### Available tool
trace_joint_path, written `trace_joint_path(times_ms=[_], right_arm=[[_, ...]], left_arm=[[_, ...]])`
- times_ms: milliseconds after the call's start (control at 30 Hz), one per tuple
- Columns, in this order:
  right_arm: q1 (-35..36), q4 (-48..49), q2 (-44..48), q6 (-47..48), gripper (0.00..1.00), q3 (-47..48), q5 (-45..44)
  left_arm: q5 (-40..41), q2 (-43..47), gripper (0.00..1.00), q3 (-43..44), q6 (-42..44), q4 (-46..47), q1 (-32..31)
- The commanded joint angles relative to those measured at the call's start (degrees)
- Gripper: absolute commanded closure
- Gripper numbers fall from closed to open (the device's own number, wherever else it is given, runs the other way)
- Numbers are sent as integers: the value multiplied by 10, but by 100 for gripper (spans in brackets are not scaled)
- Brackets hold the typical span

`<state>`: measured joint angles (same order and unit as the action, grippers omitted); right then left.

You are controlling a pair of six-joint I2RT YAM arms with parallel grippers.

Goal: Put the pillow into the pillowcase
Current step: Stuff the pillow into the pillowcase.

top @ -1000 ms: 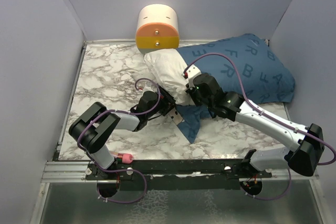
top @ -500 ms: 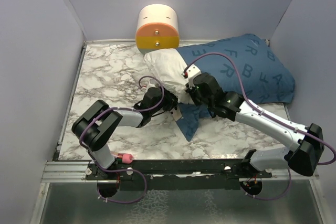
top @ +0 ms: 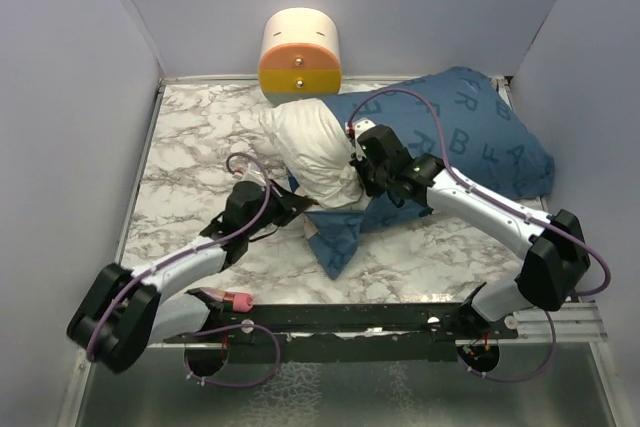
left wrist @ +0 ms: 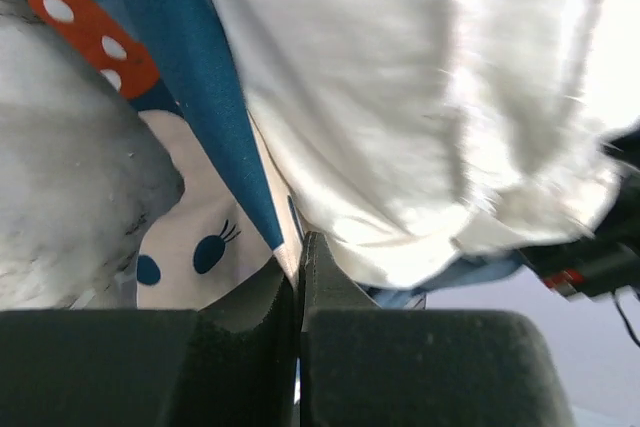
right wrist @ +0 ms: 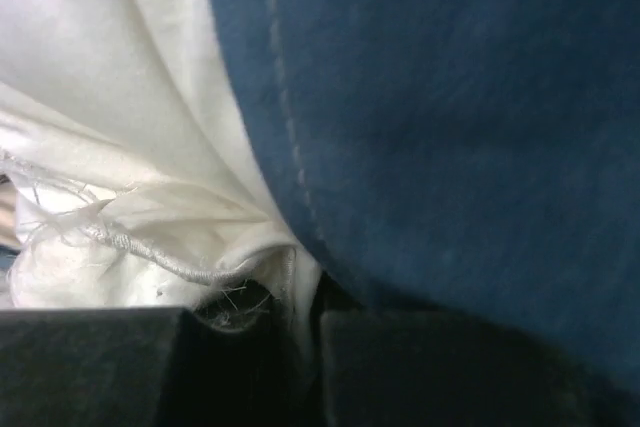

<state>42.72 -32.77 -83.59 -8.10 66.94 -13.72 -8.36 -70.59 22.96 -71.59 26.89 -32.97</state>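
Pillow [top: 313,150] and pillowcase [top: 470,142] lie together across the back right of the marbled bench [top: 195,147], with the blue lettered sack stretched toward the right wall and already covering most of the cushion. Only the white end sticks out on the left, bunched and plump, just in front of a cream-and-orange cylinder [top: 300,52] that stands against the back wall. A loose blue flap of the sack's mouth hangs out from under that white end and runs toward the near edge, its upper edge held up off the marble by the left gripper. The left end effector [top: 296,207] reaches in low from the left, at the foot of the exposed cushion where the flap begins. In the left wrist view its two dark fingers [left wrist: 250,357] are pressed together with no gap, and the sack's hem runs down into the seam between them, so it is pinching the pillowcase edge. Beside that hem the print shows a cartoon face with a lashed eye and a red polka-dot bow [left wrist: 90,32], while white cushion cloth bulges above. The right end effector [top: 361,161] sits on the right side of the bare end, right where blue cloth meets white. Its wrist view shows the jaws drawn narrow, the stitched blue hem and a fold of white cloth with a frayed seam both going down into the slit. Which layer bears the grip cannot be told apart there.
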Motion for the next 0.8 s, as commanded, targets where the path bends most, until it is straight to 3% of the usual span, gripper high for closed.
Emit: trace_joint_path(times_ms=[0,133,300,367,433,533,600,667,767], right_arm=[[-40,-121,-68,2,99,11,-34],[-40,-141,-98,30,99,20,10],[-30,-159,-124,72,99,14,84],[-23,-153,-115,96,99,17,155],[-22,-140,-89,116,98,33,261],[-22,-91,-18,113,73,73,419],[-22,-54,20,93,54,111,476],[-22,-48,32,91,42,172,518],[-21,-47,15,84,33,265,559]], left_arm=[[-41,146,100,-9,63,-95,59],[-80,187,100,-6,47,-86,105],[-140,171,100,-27,-48,94,137],[-163,146,100,-15,-53,140,140],[-191,121,100,22,9,81,140],[-215,99,100,32,51,36,141],[-228,87,100,26,64,34,141],[-239,77,100,18,65,46,142],[-246,72,100,16,68,53,141]])
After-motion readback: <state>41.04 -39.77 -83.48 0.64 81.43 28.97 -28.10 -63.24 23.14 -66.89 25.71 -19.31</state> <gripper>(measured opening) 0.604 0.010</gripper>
